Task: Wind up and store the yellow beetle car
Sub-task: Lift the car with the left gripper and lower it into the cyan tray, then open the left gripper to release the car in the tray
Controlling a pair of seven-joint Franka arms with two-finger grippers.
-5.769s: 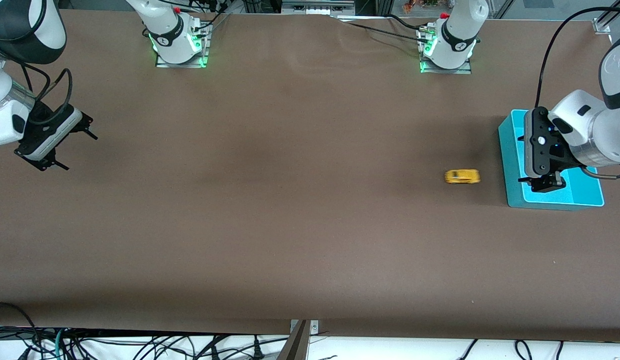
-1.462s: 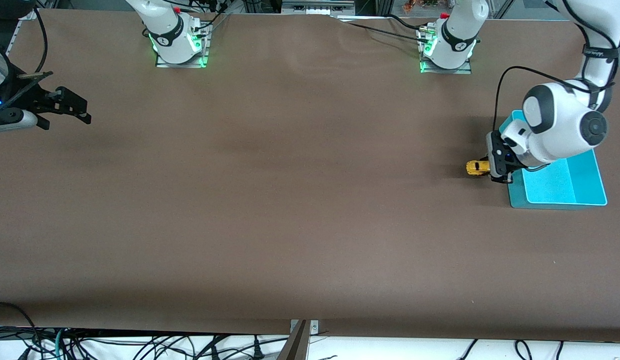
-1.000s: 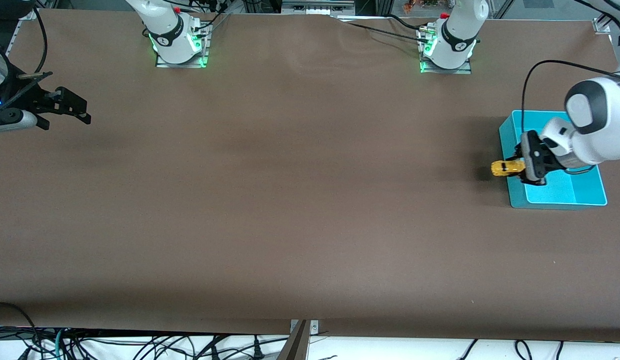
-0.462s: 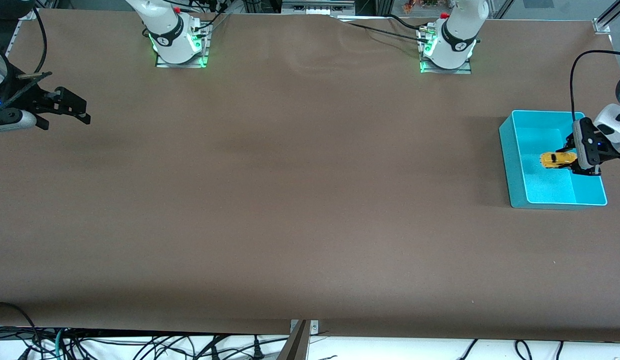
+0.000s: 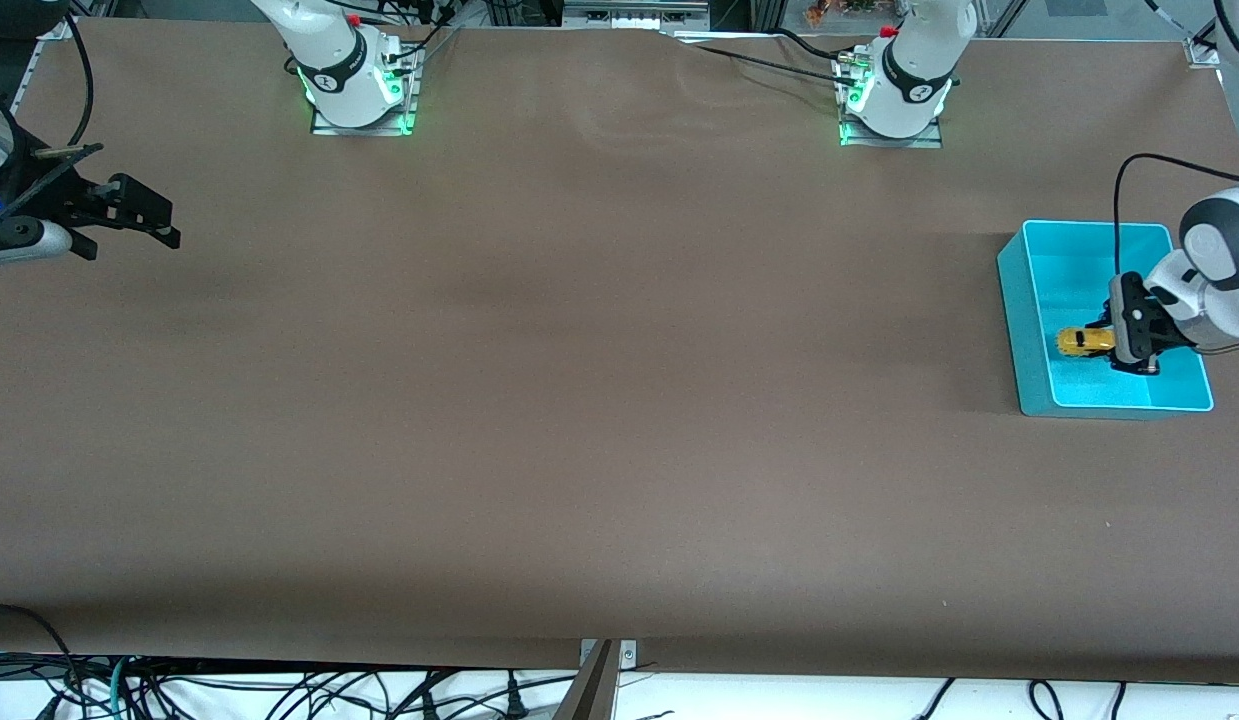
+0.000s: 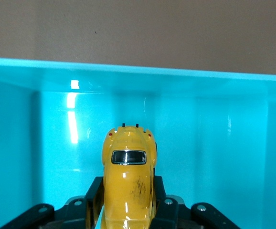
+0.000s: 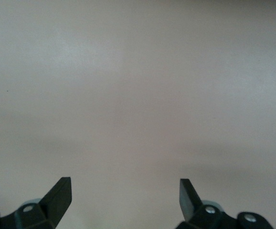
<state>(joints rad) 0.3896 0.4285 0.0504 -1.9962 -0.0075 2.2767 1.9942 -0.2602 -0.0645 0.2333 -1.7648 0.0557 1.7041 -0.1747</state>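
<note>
While the left gripper [image 5: 1107,342] clamps it, the yellow beetle car [image 5: 1083,341] lies lengthwise — along the table.

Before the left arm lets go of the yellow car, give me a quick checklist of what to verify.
1. Left gripper shut on the yellow beetle car: ok.
2. Car over the teal bin, inside its walls: ok.
3. Car resting on the bin floor: cannot tell.
4. Bin floor around the car bare: ok.
5. Right gripper open, waiting over the table at the right arm's end: ok.
6. Car wound up: cannot tell.
</note>
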